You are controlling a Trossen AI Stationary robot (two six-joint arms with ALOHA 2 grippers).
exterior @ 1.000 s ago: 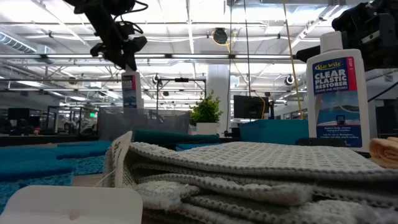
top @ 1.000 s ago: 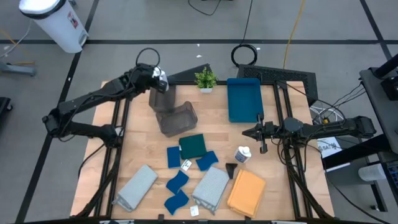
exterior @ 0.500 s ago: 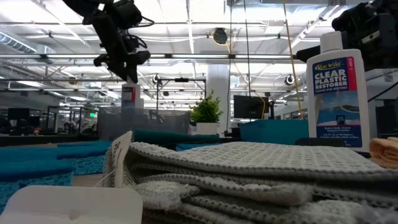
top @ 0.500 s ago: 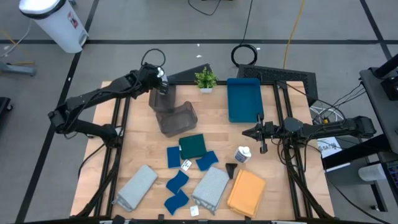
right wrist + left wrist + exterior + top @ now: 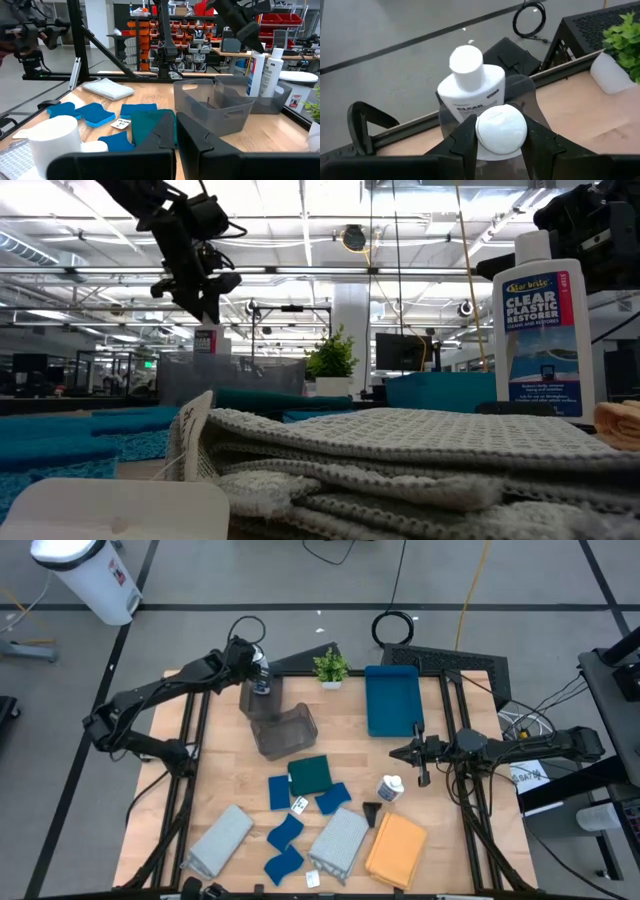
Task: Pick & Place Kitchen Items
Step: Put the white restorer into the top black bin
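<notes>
Gripping a second bottle [image 5: 501,129], the left gripper [image 5: 501,145] reveals "CLEAR".

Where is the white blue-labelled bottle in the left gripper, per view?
High: white bottle upper left, in left gripper, at the grey plastic bin.
Low: bottle upper left, behind the bin.
Left wrist: centre, between fingers.
Right wrist: right, beside a second bottle.
Landmark: the bin.
</notes>
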